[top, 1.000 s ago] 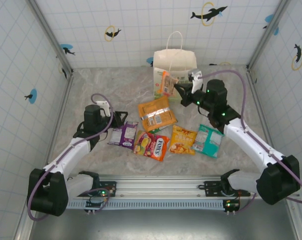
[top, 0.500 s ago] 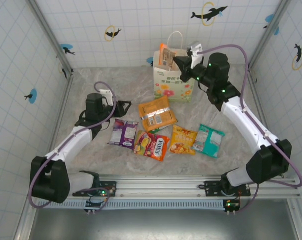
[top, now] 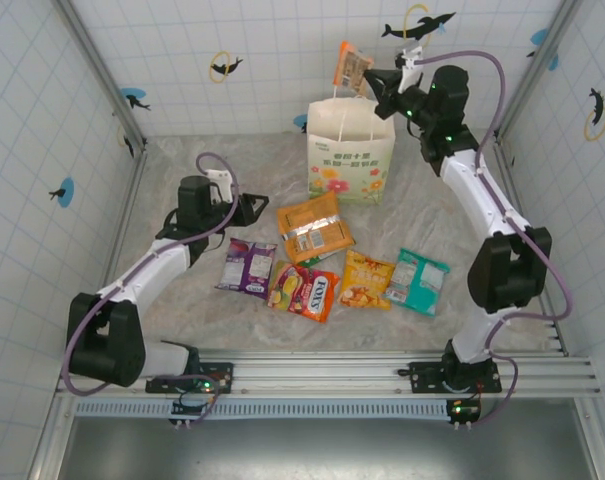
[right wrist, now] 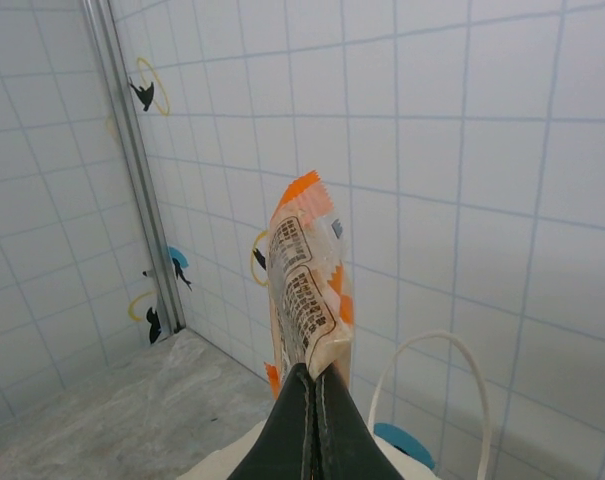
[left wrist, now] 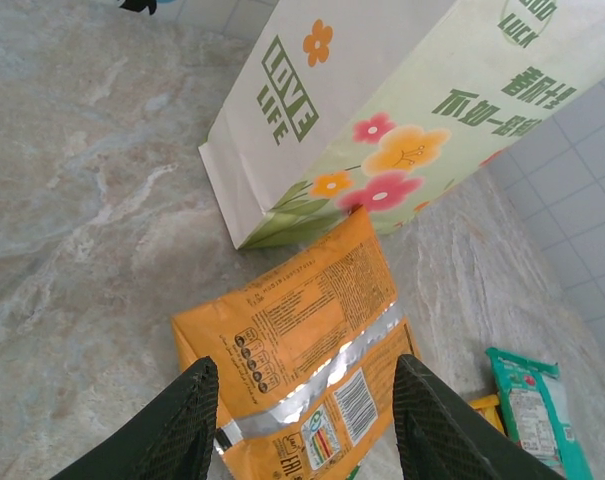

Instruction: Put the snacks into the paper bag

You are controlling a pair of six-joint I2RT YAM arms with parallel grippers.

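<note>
the right gripper [top: 374,82] is pinching a small orange-and-tan glossy packet [top: 352,68] by one narrow end, its jaws pressed together on the sealed edge, and is holding it upright in the air just above the open mouth of the cream-white paper carrier bag [top: 350,140] with the flower print. the bag is standing upright on the marbled tabletop [top: 182,170]. the left gripper [top: 244,210] is hovering low to the left of the bag, its jaws spread with nothing between them, and is facing a large orange foil packet [top: 314,228] that is lying flat close against the bag's front. further in front of the bag, a purple packet [top: 247,267], a red-and-yellow fox's packet [top: 310,291], a yellow-orange packet [top: 367,280] and a teal-and-white packet [top: 419,281] are lying in a loose row, some overlapping. the held packet is looking light and fairly stiff along its seal, so that edge is serving as a sensible hold, and it is likely to be dropping freely once let go over the mouth. the flat ones are probably calling for an edge or corner grip, since slick film is offering little purchase from above, and the light bag is liable to be tipping if nudged.
</note>
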